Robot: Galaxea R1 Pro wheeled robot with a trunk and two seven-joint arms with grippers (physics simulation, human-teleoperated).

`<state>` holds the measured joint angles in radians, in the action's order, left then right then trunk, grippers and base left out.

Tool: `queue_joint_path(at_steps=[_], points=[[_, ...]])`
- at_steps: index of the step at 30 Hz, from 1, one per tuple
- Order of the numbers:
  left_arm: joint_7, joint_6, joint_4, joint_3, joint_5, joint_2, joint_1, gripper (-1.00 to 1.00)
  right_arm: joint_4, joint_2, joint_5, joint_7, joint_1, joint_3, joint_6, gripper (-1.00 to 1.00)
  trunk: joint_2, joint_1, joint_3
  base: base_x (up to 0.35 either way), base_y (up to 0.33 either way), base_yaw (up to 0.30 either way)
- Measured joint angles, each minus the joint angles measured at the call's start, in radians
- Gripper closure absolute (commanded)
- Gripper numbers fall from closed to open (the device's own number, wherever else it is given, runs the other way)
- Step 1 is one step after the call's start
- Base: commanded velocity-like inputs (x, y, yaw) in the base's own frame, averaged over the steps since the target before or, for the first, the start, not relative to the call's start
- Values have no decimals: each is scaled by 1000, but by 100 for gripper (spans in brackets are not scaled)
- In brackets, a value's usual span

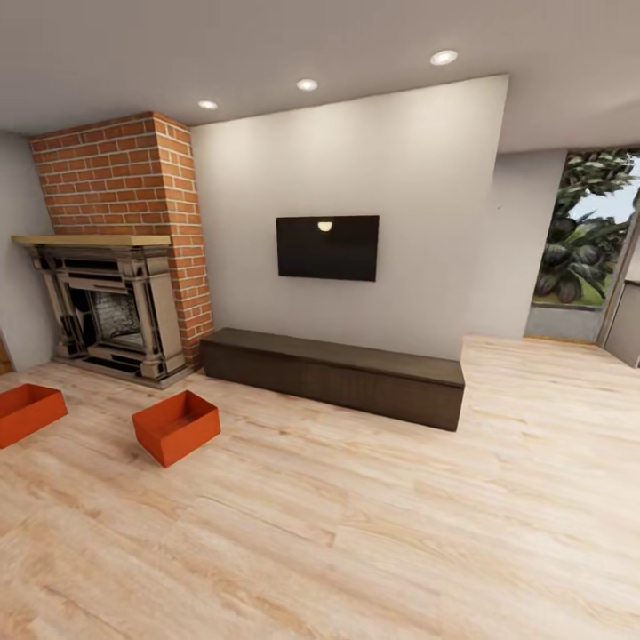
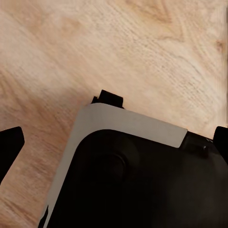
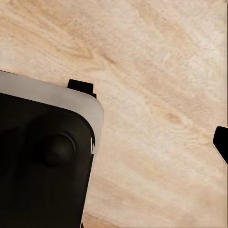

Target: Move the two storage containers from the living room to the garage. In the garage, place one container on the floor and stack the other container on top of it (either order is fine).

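Observation:
Two red-orange storage containers sit on the light wood-plank flooring of the living room. One container (image 1: 176, 427) lies in front of the fireplace's right side, turned at an angle. The other container (image 1: 27, 413) is at the left edge of the head view, partly cut off. Both are lidless and look empty. My left gripper (image 2: 114, 149) is open, its dark fingertips (image 2: 10, 152) wide apart above the wood flooring and my own base. One dark fingertip (image 3: 222, 145) of my right gripper sits far out at the frame's edge, over the planks. The garage is out of view.
A long dark brown chest (image 1: 333, 373) runs along the white wall under a wall-mounted TV (image 1: 327, 247). A red brick chimney (image 1: 124, 178) with a light fireplace mantel (image 1: 111, 307) stands at the left. Glass doors (image 1: 587, 240) are at the right. Wide wood flooring (image 1: 373, 533) lies ahead.

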<state>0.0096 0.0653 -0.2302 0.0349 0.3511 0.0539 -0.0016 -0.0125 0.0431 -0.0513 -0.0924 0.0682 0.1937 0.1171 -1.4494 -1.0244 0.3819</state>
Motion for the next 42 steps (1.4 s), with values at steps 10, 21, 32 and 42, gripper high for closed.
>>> queue_joint_path(at_steps=[10, 21, 32, 42], points=[[0, 1, 1, 0, 0, 0, 0, -100, 0, 0, 0, -4, 0, 0, -2, -100, 0, 0, 0, 324, 0, 1], [-1, 1, 0, 0, 0, 1, 0, -100, 0, 0, 2, -4, 0, -2, -12, -100, 0, 0, 0, 324, 0, 0], [-1, 0, 0, 0, 0, 0, 0, -100, 0, 0, 0, -3, 0, 0, -11, -100, 0, 0, 0, 324, 0, 0], [-1, 0, -1, 0, -1, 0, 0, -100, 0, 0, 1, -3, 0, 0, -11, -100, 0, 0, 0, 324, 0, 44]])
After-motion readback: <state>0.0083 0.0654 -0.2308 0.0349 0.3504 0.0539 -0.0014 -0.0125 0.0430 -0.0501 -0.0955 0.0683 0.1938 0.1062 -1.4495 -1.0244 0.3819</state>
